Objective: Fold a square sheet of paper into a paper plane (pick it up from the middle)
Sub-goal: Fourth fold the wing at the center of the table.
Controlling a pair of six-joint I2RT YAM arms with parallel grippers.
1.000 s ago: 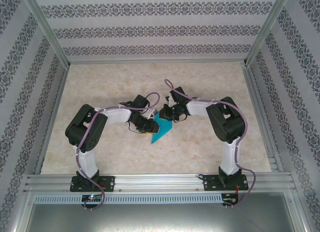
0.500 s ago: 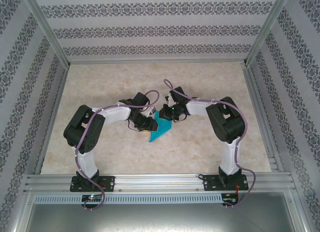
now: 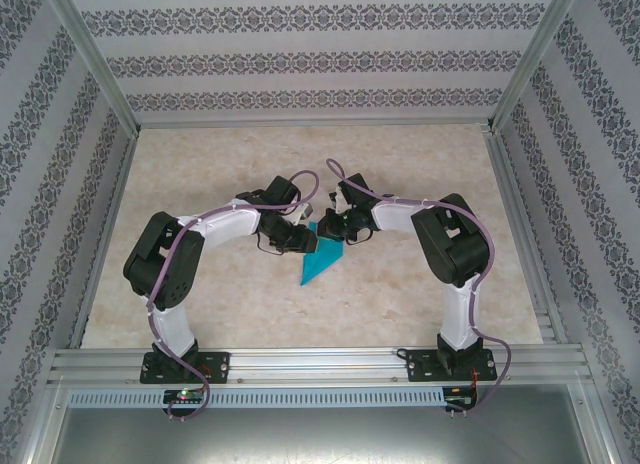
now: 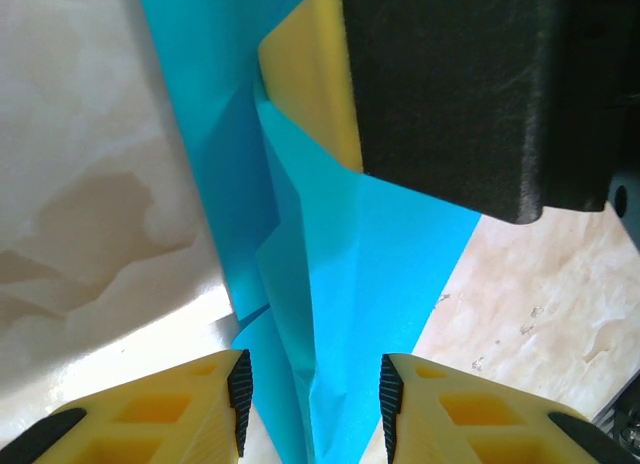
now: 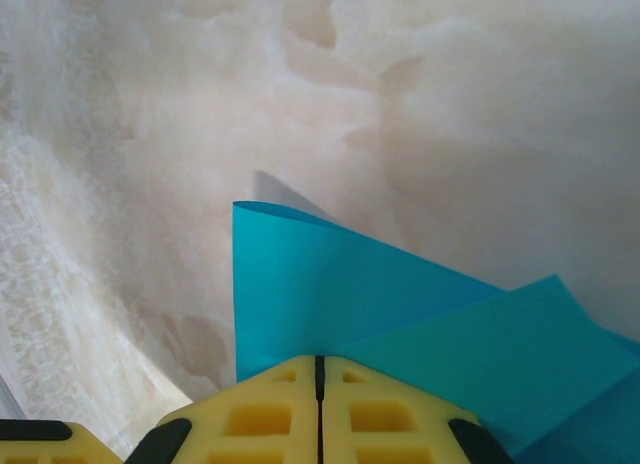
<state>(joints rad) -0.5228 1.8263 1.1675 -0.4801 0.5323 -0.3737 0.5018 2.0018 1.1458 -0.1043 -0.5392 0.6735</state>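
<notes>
Cyan-blue square sheet of thin paper (image 3: 322,260), partly folded, lies at the centre of the marbled beige desk (image 3: 220,164), between both arms. Judged light, limp and easily creased or torn; best held near the fold line, not by the loose flaps. The right pincer (image 5: 320,369) is clamped on one edge. The left pincer (image 4: 312,389) stands part open astride the fold. The right arm's black body crowds that approach.

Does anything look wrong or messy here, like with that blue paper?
Nothing stands out. The blue paper is creased into overlapping flaps, part-folded, with no tear visible. The right gripper pinches one edge; the left gripper straddles a fold, jaws apart.
</notes>
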